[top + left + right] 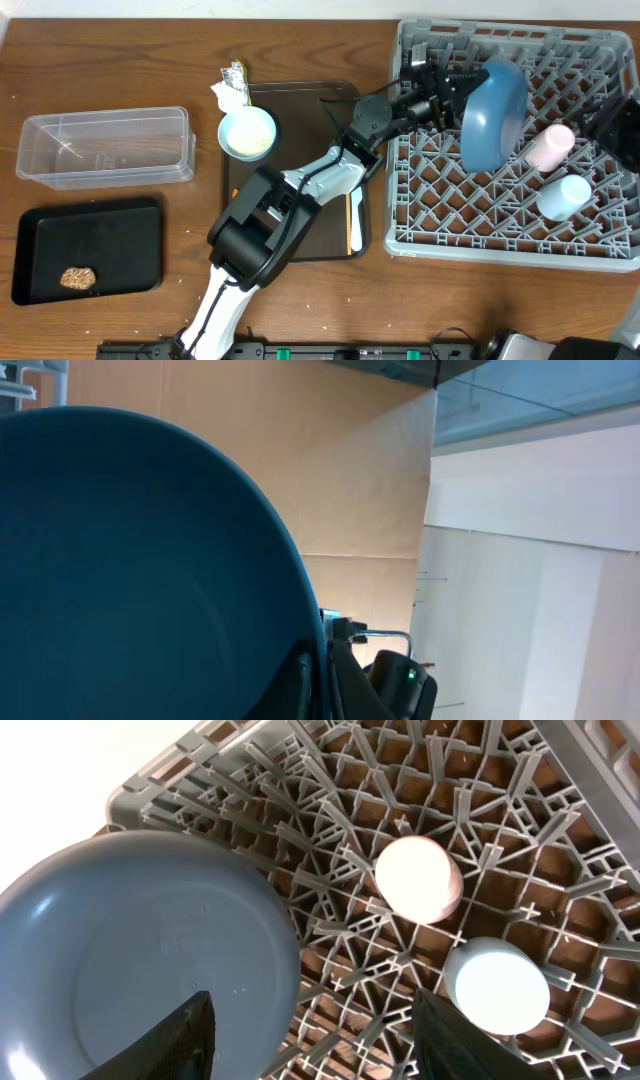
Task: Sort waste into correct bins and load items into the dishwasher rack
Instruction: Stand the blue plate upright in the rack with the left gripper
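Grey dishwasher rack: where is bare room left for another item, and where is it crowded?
Free: the front-left pegs of the large grey plastic rack, between the tilted large round blue plate and the near wall. Crowded: the right half, with the pink cup, the light blue cup and the right arm above.

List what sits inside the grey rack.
In it: blue plate upright in the left gripper, pink cup, light blue cup. Whatever lies behind the plate is hidden.

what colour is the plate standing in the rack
Blue; the plate shows best in the overhead view.
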Controlling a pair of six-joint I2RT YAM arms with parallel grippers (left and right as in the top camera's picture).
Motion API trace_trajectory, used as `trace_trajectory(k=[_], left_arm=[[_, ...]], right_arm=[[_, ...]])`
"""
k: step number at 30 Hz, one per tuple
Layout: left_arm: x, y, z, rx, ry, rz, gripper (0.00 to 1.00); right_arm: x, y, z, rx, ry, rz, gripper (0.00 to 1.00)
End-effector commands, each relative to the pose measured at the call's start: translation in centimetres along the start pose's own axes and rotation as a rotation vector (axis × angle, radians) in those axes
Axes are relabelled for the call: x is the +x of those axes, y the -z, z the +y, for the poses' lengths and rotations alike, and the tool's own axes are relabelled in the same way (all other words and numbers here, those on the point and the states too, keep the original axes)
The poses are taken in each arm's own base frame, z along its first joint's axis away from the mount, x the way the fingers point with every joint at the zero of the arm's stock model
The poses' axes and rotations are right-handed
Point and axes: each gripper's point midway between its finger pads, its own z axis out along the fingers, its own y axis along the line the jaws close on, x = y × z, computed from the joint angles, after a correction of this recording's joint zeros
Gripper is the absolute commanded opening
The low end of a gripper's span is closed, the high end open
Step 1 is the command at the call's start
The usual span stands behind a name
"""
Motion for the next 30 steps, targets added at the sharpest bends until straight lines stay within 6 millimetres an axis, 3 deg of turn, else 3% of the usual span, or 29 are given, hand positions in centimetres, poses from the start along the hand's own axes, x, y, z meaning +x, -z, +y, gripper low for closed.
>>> trace_trajectory(k=[1,11,19,23,24,25,27,29,30], left_arm=[[-0.6,-0.1,-0.3,0.016,0.003,-0.018,0.06],[-0.8,0.0,0.7,-0.012,0.016,-0.028,0.06],[-2.5,0.6,4.3,-0.061,0.06,-0.066,0.06],[-3.1,1.0,4.9,-0.063,0.076,-0.075,0.06],[-3.4,1.1,4.8,-0.061,0.07,-0.078,0.1],[-3.6,1.2,4.6,-0.06,0.067,-0.079,0.25],[-3.9,1.5,4.0,-0.045,0.053,-0.07,0.67],[-4.1,1.8,3.3,-0.028,0.038,-0.058,0.99],[-4.2,1.9,2.8,-0.017,0.028,-0.053,0.98]], right_arm=[[-0.3,0.8,0.5,-0.015,0.021,-0.02,0.56],[-0.1,0.8,0.4,-0.013,0.018,-0.011,0.56],[0.0,0.8,0.4,-0.012,0.017,-0.008,0.56],[0.0,0.8,0.4,-0.012,0.021,-0.009,0.56],[0.0,0.8,0.4,-0.012,0.021,-0.009,0.56],[0.0,0.8,0.4,-0.012,0.024,-0.009,0.56],[-0.1,0.8,0.4,-0.013,0.025,-0.012,0.56],[-0.2,0.8,0.5,-0.014,0.027,-0.017,0.56],[-0.3,0.8,0.5,-0.014,0.028,-0.02,0.57]])
